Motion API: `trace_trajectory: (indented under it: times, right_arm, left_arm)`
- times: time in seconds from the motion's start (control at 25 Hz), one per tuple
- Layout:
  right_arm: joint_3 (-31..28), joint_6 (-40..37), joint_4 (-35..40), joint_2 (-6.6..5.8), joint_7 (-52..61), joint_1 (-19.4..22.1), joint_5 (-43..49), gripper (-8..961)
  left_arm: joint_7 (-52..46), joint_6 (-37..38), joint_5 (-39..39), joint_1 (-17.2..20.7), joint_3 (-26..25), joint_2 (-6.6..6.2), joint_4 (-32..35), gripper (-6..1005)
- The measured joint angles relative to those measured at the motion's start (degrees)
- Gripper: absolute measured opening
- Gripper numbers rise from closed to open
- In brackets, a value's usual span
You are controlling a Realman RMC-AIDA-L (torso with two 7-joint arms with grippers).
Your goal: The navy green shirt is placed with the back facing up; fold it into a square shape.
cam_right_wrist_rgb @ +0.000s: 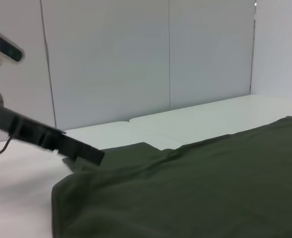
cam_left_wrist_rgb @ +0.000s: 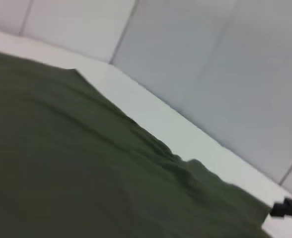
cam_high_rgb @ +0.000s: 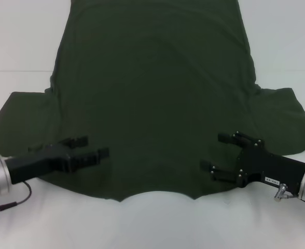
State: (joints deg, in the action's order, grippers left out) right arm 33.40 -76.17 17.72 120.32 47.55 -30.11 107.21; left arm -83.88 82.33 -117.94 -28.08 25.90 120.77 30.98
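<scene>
I have the shirt (cam_high_rgb: pixel 155 104) spread flat on the white desk (cam_high_rgb: pixel 17 36), collar edge nearest me. The left claw (cam_high_rgb: pixel 88 151) and right claw (cam_high_rgb: pixel 221 154) sit over the shoulders, both spread apart, placed symmetrically, I judge, with only the left one moving.

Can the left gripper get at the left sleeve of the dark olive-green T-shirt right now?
Probably yes: the left gripper, jaws open, hovers over the dark olive-green T-shirt beside its left sleeve, with nothing lying between them.
</scene>
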Motion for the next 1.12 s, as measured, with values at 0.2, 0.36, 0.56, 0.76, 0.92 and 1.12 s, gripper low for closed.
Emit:
trace_trajectory:
  times: [0.2,0.36,0.56,0.76,0.92,1.12]
  right_arm:
    - [0.0,-0.08,-0.04,0.0,0.0,-0.12,0.0,927]
    - [0.0,-0.05,-0.06,0.0,0.17,-0.13,0.0,927]
    - [0.0,-0.26,-0.06,0.0,0.47,-0.13,0.0,927]
    - [0.09,-0.43,-0.06,0.0,0.51,-0.13,0.01,927]
    - [0.06,-0.46,-0.06,0.0,0.58,-0.16,0.01,927]
    - [0.43,-0.49,-0.05,0.0,0.61,-0.23,0.01,927]
  left_arm:
    - [-11.76,0.31,-0.02,-1.23,-0.11,-2.28,0.36,933]
    - [-26.11,-3.86,-0.72,-2.04,0.12,-4.94,0.56,932]
    - [-38.92,-9.14,-1.57,-1.93,0.29,-6.61,3.02,931]
    - [-52.41,-14.91,-10.1,-2.15,0.22,-7.97,6.97,931]
    - [-57.35,-15.98,-15.09,-2.81,-0.06,-9.57,8.33,930]
    - [-62.24,-16.13,-20.32,-3.12,-0.17,-11.13,10.14,929]
